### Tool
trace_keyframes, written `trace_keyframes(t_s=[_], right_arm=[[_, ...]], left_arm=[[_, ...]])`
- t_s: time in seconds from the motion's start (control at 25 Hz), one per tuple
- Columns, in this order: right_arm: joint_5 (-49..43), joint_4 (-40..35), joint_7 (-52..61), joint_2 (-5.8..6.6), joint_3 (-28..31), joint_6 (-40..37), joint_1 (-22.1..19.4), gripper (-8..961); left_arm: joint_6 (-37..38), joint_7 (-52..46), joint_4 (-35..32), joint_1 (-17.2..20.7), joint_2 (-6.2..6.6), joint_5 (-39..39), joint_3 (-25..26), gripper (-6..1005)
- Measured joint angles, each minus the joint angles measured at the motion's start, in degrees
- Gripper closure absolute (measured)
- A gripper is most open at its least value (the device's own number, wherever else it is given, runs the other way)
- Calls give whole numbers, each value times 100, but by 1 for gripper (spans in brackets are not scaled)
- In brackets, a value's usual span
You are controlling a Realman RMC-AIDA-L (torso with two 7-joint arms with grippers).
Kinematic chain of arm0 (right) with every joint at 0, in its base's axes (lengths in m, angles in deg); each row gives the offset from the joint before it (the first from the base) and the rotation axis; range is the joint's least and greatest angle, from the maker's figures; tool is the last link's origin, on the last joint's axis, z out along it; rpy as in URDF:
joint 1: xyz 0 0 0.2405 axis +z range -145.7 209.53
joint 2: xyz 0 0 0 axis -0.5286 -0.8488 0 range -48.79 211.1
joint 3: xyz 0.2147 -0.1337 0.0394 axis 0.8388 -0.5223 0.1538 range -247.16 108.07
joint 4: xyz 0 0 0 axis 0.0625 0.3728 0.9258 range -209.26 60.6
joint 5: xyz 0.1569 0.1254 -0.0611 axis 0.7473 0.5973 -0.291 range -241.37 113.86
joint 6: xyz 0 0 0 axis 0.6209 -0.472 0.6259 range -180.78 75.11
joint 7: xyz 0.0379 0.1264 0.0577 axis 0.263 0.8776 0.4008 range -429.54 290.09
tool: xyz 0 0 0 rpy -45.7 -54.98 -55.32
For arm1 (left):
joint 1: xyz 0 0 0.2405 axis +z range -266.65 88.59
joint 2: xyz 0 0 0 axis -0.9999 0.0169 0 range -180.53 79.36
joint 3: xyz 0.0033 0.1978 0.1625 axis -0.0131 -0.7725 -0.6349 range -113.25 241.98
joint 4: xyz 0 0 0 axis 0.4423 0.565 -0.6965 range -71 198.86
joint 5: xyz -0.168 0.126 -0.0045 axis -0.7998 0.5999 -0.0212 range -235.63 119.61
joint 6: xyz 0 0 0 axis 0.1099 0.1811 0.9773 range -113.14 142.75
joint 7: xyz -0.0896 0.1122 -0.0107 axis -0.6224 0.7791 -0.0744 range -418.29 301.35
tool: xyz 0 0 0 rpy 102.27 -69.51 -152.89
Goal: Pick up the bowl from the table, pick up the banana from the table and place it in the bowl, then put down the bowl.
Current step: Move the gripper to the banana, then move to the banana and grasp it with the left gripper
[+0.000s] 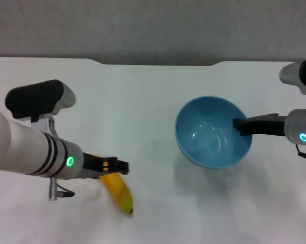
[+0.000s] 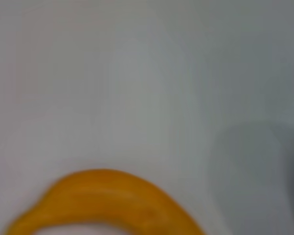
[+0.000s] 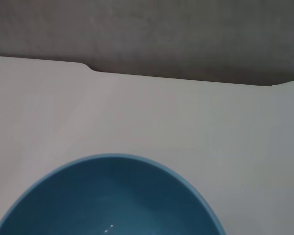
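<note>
Bowl [image 1: 213, 133] sits right of centre in the head view, light blue, empty, mouth tipped toward the camera; a soft shadow on the desk [image 1: 153, 91] under it suggests it is held slightly off the surface, though I cannot be sure. Right tool [image 1: 240, 126] reaches in from the right, its dark finger over the bowl's rim on the robot's right side, apparently clamped on that rim. Right wrist view shows only the bowl's far rim and blue interior [image 3: 112, 200], with the notched desk edge and grey wall beyond. Banana [image 1: 118, 192] lies well apart from the bowl, on the robot's left and nearer the robot. Its long axis runs diagonally: one end tucked under the left tool [image 1: 117, 165], the other, dark-tipped, pointing toward the near edge and slightly right. Left tool hangs directly over the banana's upper end; whether its fingers are spread or closed on the fruit cannot be told. Left wrist view shows the banana's orange curve [image 2: 107, 200] close under the camera, arching over bare desk. Step in hand, as I judge it: securing the banana. To do it well, grip across the short axis near mid-length so it does not swing, then lift straight before crossing to the bowl. Keep the bowl level meanwhile.
</note>
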Motion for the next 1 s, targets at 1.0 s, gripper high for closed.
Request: trace_keyframes(t_s=[1.0], right_arm=[[-99,-189,41,1,6,25,-32,914]], left_arm=[[-2217,-474,-685,667,-45,-608,-111,202]])
